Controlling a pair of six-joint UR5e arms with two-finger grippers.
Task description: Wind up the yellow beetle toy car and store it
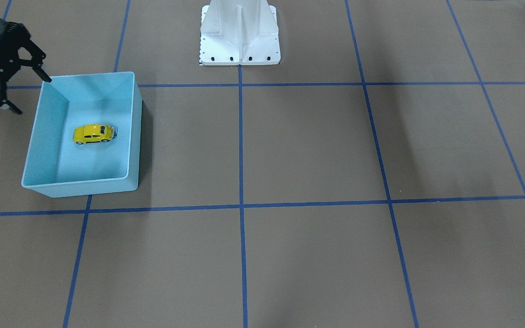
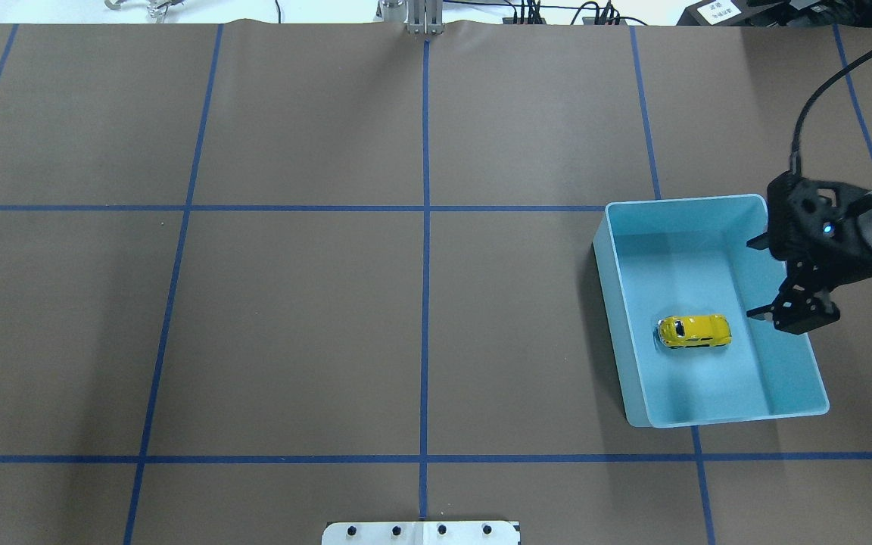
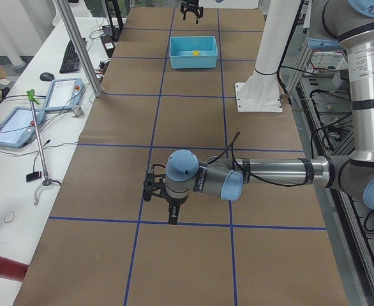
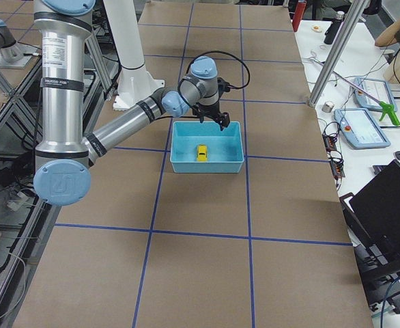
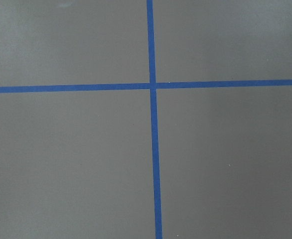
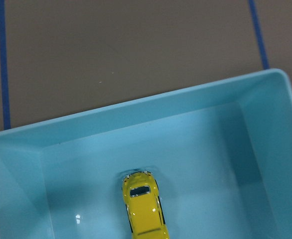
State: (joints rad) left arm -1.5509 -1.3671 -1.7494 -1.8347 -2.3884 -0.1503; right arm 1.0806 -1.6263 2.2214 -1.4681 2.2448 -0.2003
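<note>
The yellow beetle toy car (image 1: pixel 93 134) rests on its wheels on the floor of the light blue bin (image 1: pixel 84 187), near the middle. It also shows in the overhead view (image 2: pixel 694 331) and the right wrist view (image 6: pixel 145 209). My right gripper (image 2: pixel 755 278) is open and empty. It hangs above the bin's (image 2: pixel 618 303) right-hand rim and is apart from the car. In the front-facing view the right gripper (image 1: pixel 30 95) is at the far left. My left gripper (image 3: pixel 164 201) shows only in the exterior left view, high over bare table far from the bin. I cannot tell whether it is open or shut.
The white robot base (image 1: pixel 239 36) stands at the table's middle on the robot's side. Blue tape lines (image 5: pixel 153 149) cross the brown table top. A side bench with tablets (image 3: pixel 21 121) and a metal post (image 3: pixel 78 51) runs along the operators' side.
</note>
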